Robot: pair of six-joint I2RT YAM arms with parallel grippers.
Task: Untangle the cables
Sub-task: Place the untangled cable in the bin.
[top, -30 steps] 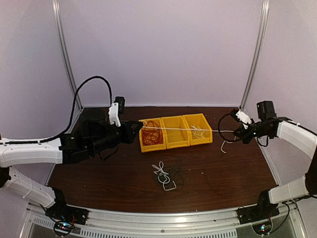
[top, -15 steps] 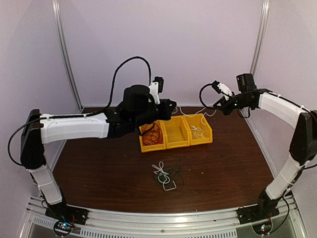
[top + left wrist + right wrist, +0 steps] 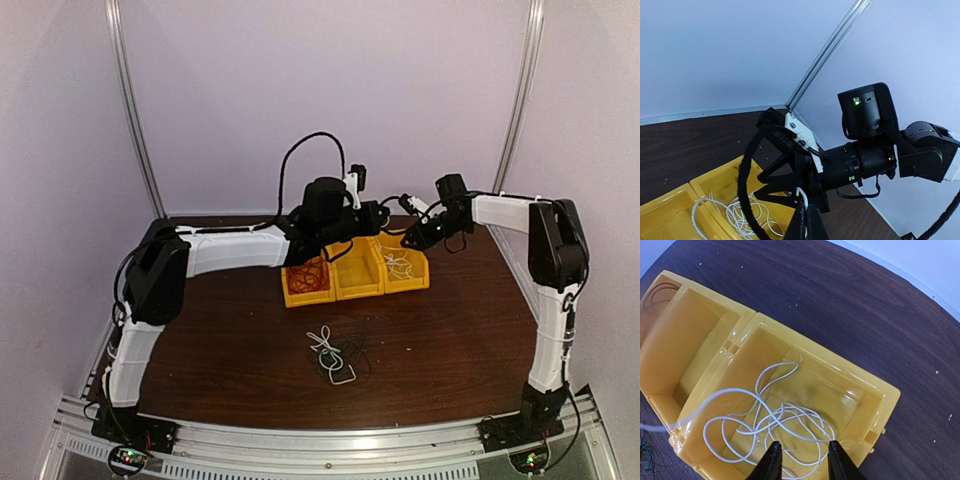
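Note:
The cables lie in three places. A white cable [image 3: 771, 416] is coiled in the right yellow bin [image 3: 415, 270], a red one [image 3: 307, 274] lies in the left bin, and a small white and black clump [image 3: 335, 358] rests on the table in front. My left gripper [image 3: 805, 208] is shut on a short loop of the white cable [image 3: 802, 194], above the bins [image 3: 383, 218]. From the coil, a strand runs left over the bin's rim. Over the right bin, my right gripper [image 3: 802, 463] is open with nothing between its fingers [image 3: 412, 240].
The middle yellow bin [image 3: 357, 268] holds no cable that I can see. My two wrists sit close together above the bins, the right arm's head [image 3: 867, 112] just ahead of my left fingers. The back wall and a corner post [image 3: 515, 120] stand right behind.
Both arms swung inward from the table's sides to meet over the bins. The right gripper opened and let go of the white cable, which fell slack into the right bin.

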